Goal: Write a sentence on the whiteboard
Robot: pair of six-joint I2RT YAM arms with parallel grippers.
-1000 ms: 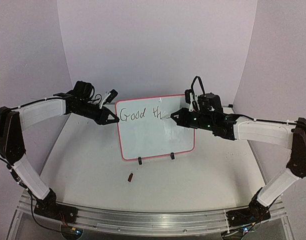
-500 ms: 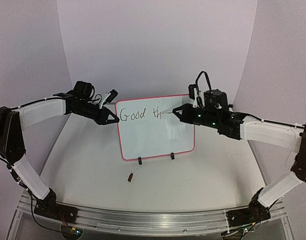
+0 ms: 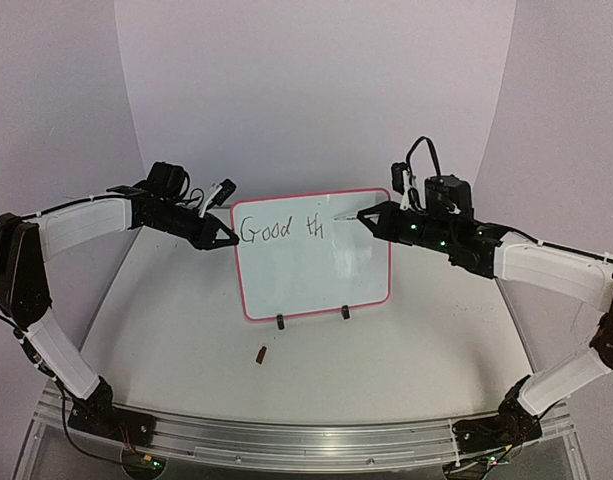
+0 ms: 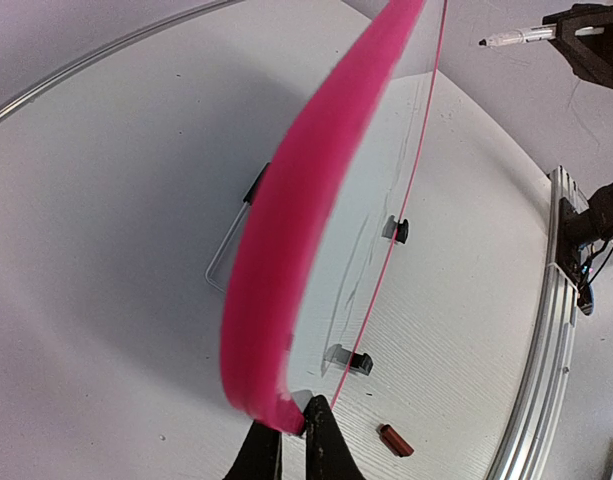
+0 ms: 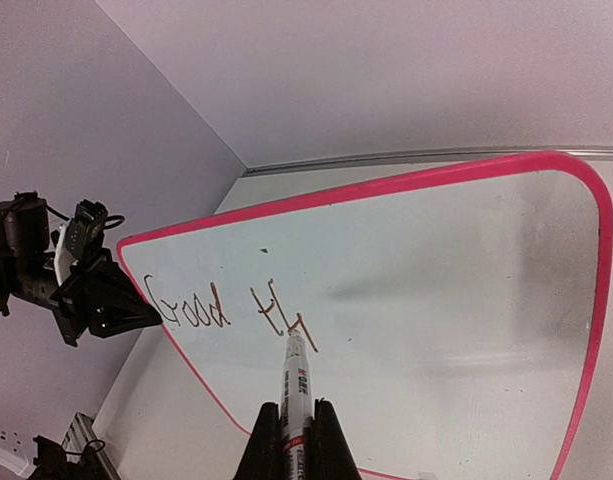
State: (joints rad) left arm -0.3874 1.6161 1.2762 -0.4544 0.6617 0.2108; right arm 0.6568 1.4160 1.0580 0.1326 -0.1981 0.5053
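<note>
White tabletop (image 3: pixel 186 330), lilac walls (image 3: pixel 316 90) | left pincer (image 3: pixel 233 240) clamps whiteboard (image 3: pixel 316 270) | right pincer (image 3: pixel 364 215) grips marker (image 5: pixel 295 380)

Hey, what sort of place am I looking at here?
Probably a robotics lab workcell: left arm and right arm bolted to a rail at a table, a plain backdrop, a whiteboard set up for marker writing.

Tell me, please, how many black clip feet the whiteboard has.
2. The left clip foot and the right clip foot sit along the bottom edge of the whiteboard, either side of its middle. None seems hidden.
</note>
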